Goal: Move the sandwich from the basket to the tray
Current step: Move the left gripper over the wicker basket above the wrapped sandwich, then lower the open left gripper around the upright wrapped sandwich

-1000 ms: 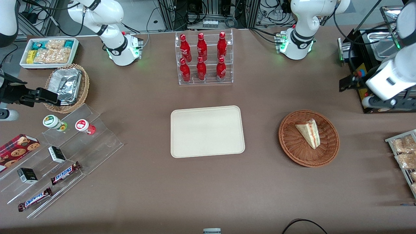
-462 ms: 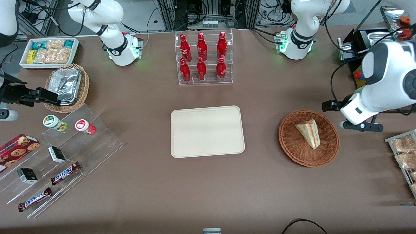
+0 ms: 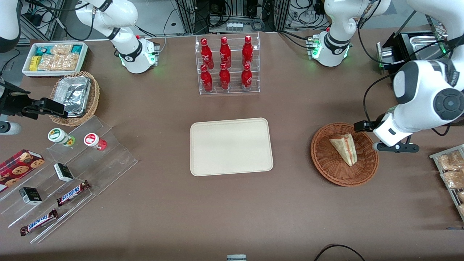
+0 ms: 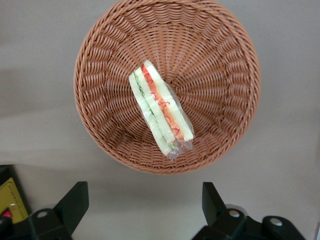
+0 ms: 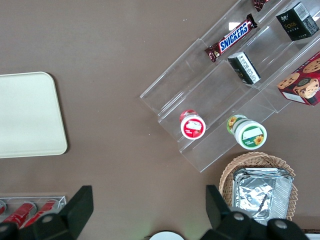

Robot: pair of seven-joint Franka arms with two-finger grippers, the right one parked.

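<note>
The triangular pale-bread sandwich [image 3: 344,148] with red, orange and green filling lies inside the round reddish-brown woven wicker basket [image 3: 326,165], well apart from the flat cream-beige rectangular tray [image 3: 231,146]. The left arm's gripper [image 4: 145,202] hovers above the basket's rim, fingers [image 4: 75,200] spread wide and holding nothing.

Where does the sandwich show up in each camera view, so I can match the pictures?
Front view: the sandwich lies in the basket, toward the working arm's end of the table; the gripper hovers at the basket's rim.
Left wrist view: sandwich in the basket, fingers open, apart from it.
Right wrist view: not in it.
Shared landmark: the basket.
</note>
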